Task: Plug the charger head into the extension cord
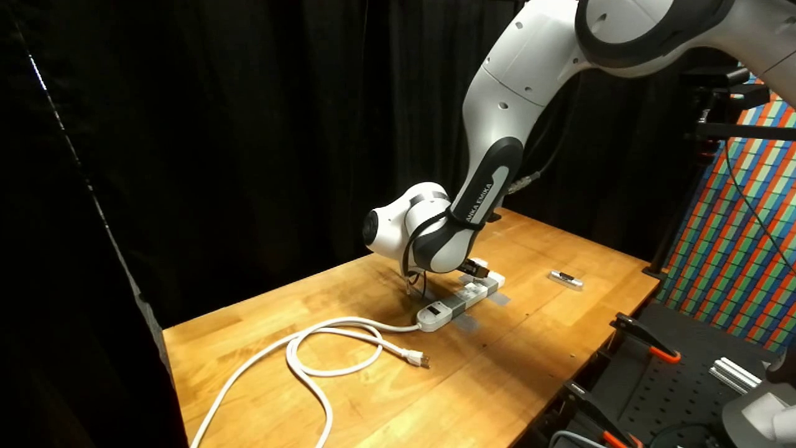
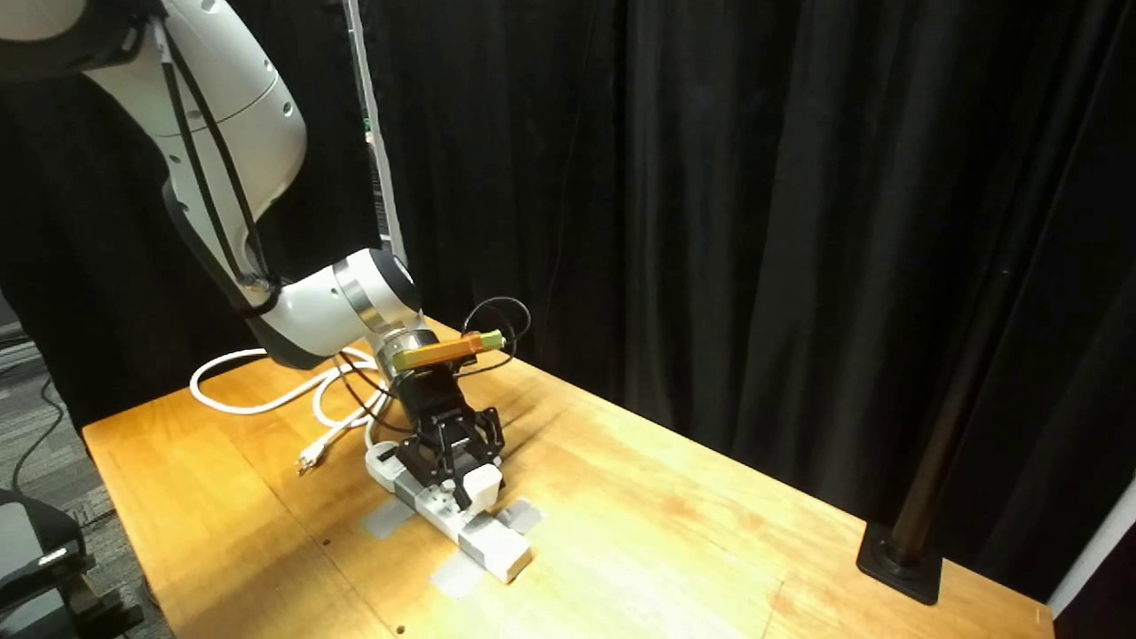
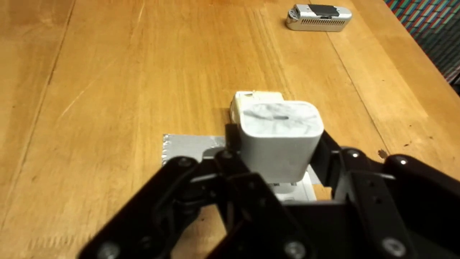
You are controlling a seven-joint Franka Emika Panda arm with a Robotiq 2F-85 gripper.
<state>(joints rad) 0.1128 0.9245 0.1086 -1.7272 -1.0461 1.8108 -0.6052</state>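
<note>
The charger head [image 3: 282, 154] is a white rounded cube with a small slot in its top face. My gripper [image 3: 278, 153] has its black fingers against both sides of it. In an exterior view the charger head [image 2: 482, 486] stands over the extension cord, close to its sockets. Whether its prongs sit in a socket is hidden. The extension cord [image 2: 506, 552] is a white power strip lying flat on the table. It also shows in an exterior view [image 1: 435, 315], with its white cable looping away. In the wrist view only its far end [image 3: 257, 96] and a few sockets show.
Grey tape [image 3: 190, 145] holds the strip to the wooden table [image 1: 385, 410]. The cable's own plug [image 1: 415, 358] lies loose on the table near the strip. A small silver device [image 1: 566, 280] lies beyond the strip's far end. A black post base [image 2: 901, 561] stands at the table's edge.
</note>
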